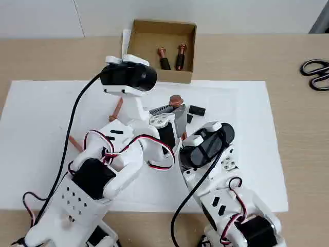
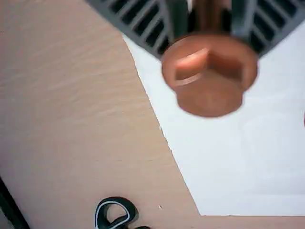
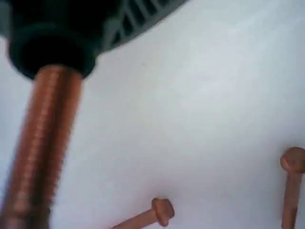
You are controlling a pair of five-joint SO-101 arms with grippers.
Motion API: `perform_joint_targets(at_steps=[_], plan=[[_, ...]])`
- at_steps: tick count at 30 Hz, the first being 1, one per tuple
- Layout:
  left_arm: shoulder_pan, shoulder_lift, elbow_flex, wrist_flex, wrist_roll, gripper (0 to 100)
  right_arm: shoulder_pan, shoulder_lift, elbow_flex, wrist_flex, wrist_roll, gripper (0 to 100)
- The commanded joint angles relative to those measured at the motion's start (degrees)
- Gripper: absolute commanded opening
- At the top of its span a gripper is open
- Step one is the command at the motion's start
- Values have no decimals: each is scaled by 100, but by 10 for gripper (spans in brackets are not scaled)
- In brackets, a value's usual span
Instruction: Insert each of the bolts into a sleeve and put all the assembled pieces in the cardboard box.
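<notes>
My left gripper (image 1: pixel 171 108) (image 2: pixel 208 13) is shut on a copper bolt (image 1: pixel 176 99) (image 2: pixel 209 76), whose hex head sticks out past the grey ribbed fingers. The bolt's threaded tip is at the mouth of a black sleeve (image 3: pixel 51 45), and my right gripper (image 1: pixel 181 125) (image 3: pixel 57 26) is shut on that sleeve. Both grippers meet above the middle of the white sheet (image 1: pixel 46 123). The cardboard box (image 1: pixel 138 46) at the back holds two assembled pieces (image 1: pixel 171 57). A loose black sleeve (image 1: pixel 197 110) lies just right of the grippers.
Two loose bolts lie on the sheet left of the arms (image 1: pixel 117 109) (image 1: pixel 76 143), also seen as bolts (image 3: pixel 157 213) (image 3: pixel 291 183) from the right wrist. Scissors (image 1: pixel 316 74) (image 2: pixel 114 214) rest on the bare wood table at the right.
</notes>
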Motion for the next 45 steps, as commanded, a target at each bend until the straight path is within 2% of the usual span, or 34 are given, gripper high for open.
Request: perform_joint_targets(at_steps=[1, 18, 32, 45], plan=[[70, -158, 13, -141, 53, 6, 31, -57, -35, -136, -53, 4], [79, -158, 13, 149, 53, 6, 31, -48, -35, -136, -44, 4], [308, -158, -4, 958, 35, 6, 40, -48, -35, -136, -44, 4], [308, -132, 13, 923, 18, 6, 40, -48, -35, -136, -44, 4]])
